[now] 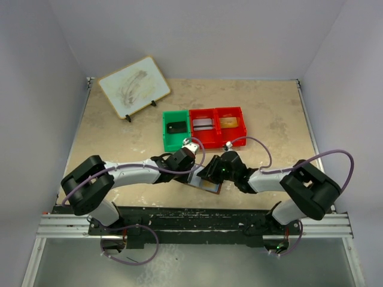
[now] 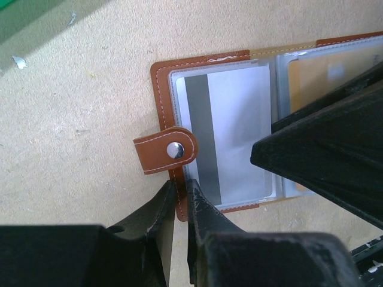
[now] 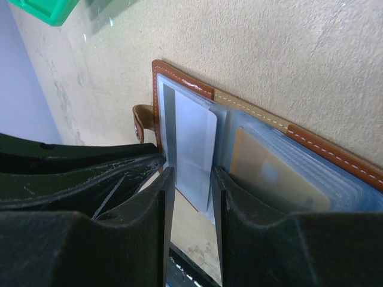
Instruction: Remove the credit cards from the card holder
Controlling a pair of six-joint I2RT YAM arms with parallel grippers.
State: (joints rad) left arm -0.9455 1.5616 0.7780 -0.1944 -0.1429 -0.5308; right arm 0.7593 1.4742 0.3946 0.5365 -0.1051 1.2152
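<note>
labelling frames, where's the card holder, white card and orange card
card holder [image 2: 160, 95], left wrist view, brown leather border
white card [image 2: 239, 131], left wrist view, face right of stripe
orange card [image 3: 269, 176], right wrist view, middle of face

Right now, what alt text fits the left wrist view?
An open brown card holder lies on the table, a white card with a grey stripe in a clear sleeve. The left gripper pinches the holder's near edge below the snap tab; the right gripper blocks the right page.

No legible text or numbers, white card [image 2: 239, 119] blank beside its grey stripe, card holder [image 2: 160, 95] leather unbranded
</note>
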